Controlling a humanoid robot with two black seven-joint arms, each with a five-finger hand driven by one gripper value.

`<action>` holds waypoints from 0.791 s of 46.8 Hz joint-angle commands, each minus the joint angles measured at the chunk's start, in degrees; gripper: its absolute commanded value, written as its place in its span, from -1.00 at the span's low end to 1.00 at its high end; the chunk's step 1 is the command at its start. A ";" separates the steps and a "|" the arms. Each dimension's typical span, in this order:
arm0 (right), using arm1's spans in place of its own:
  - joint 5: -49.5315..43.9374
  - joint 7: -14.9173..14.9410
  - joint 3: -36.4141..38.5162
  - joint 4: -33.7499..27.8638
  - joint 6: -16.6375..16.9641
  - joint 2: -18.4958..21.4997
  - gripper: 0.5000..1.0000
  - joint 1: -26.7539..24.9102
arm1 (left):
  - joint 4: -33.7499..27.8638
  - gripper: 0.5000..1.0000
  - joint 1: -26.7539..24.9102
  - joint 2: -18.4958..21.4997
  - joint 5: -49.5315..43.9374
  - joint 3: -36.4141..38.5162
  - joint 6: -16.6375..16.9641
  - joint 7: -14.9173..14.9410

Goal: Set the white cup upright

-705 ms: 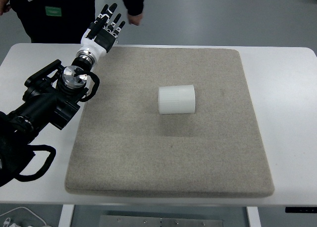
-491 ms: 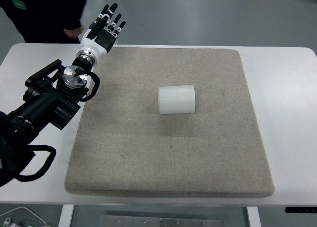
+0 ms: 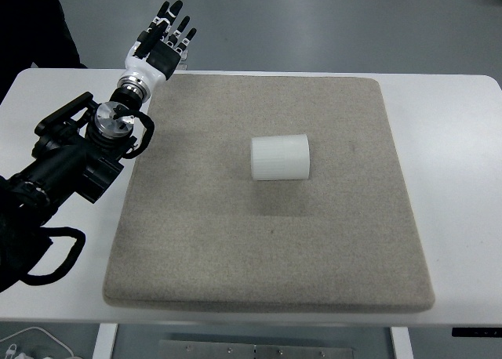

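A white ribbed cup (image 3: 281, 157) lies on its side near the middle of the grey felt mat (image 3: 267, 249). My left hand (image 3: 161, 41) is raised over the mat's far left corner, well to the left of the cup and apart from it. Its fingers (image 3: 171, 14) are spread and hold nothing. The black left arm (image 3: 74, 159) reaches in from the left edge. The right arm does not show.
The mat covers most of the white table (image 3: 459, 139). A person in dark clothing (image 3: 31, 22) stands at the far left, just beyond the table's back edge. A white cable (image 3: 23, 343) lies below the table's near left corner.
The person has stepped away to the left, and their hand no longer shows at the top. My left hand has hardly moved.
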 commanded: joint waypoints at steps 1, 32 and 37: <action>0.08 0.00 0.00 0.00 0.00 0.00 0.72 0.00 | -0.04 0.99 0.10 -0.01 0.11 0.10 -1.58 -0.05; 0.00 0.00 0.00 0.00 0.00 0.00 0.72 0.00 | -0.13 0.98 -7.19 -0.01 26.55 6.61 -1.23 0.56; 0.00 0.00 0.00 0.00 0.00 0.00 0.72 0.00 | -0.74 0.97 -8.86 -0.01 32.88 6.96 -1.23 1.00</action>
